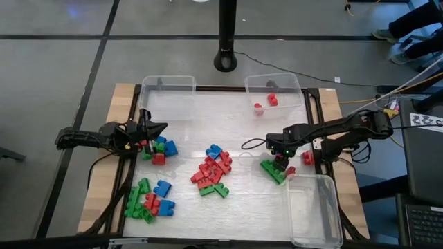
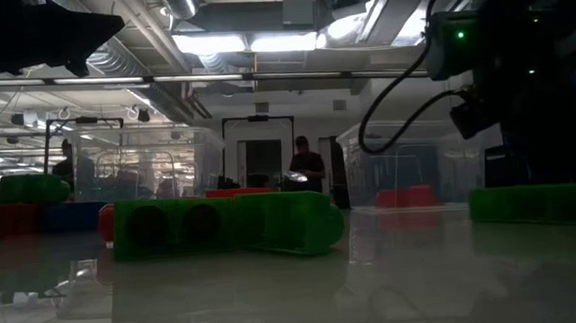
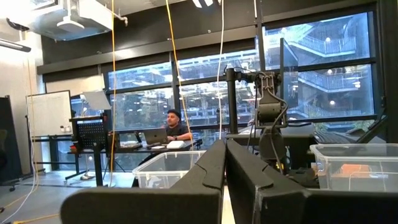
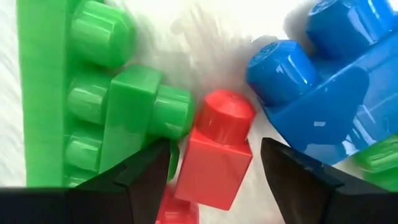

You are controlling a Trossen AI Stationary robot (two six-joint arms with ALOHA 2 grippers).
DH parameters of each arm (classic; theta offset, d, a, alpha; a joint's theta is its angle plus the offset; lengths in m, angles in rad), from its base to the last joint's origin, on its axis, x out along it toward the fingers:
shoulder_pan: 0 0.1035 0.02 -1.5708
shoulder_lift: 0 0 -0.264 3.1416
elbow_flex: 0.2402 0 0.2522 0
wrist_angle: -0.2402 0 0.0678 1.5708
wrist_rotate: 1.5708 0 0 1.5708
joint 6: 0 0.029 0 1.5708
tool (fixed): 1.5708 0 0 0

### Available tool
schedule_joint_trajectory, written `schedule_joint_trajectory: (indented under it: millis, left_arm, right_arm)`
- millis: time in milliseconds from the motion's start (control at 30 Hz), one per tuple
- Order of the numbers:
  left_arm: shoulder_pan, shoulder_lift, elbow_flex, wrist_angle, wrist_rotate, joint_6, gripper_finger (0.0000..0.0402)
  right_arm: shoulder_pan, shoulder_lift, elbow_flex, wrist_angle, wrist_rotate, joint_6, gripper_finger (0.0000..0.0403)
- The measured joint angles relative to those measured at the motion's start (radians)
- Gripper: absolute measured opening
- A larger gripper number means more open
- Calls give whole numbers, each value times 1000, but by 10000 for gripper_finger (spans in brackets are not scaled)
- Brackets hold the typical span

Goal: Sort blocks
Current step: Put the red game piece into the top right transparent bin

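right end effector (image 4: 214, 165) | fingers spread, straddling red block (image 4: 217, 155) | left end effector (image 3: 225, 186) closed

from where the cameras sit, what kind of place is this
Probably a robotics lab in an open office: a person at a desk with a laptop, a whiteboard, exposed ceiling ducts, and a camera post over the table.

The blocks (image 4: 219, 152) are seen as glossy, smooth plastic. Clear plastic is shown by the bin (image 1: 315, 207), set on the glossy white tabletop (image 1: 208, 131) edged in wood.
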Motion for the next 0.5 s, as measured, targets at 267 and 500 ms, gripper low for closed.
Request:
schedule_joint_trajectory:
  millis: [267, 500]
  left_arm:
    - [0, 0, 0, 0, 0, 0, 4]
    - [0, 0, 0, 0, 0, 0, 4]
  right_arm:
    - [0, 1, -1, -7, 19, 4, 253]
    - [-1, -5, 2, -23, 18, 1, 253]
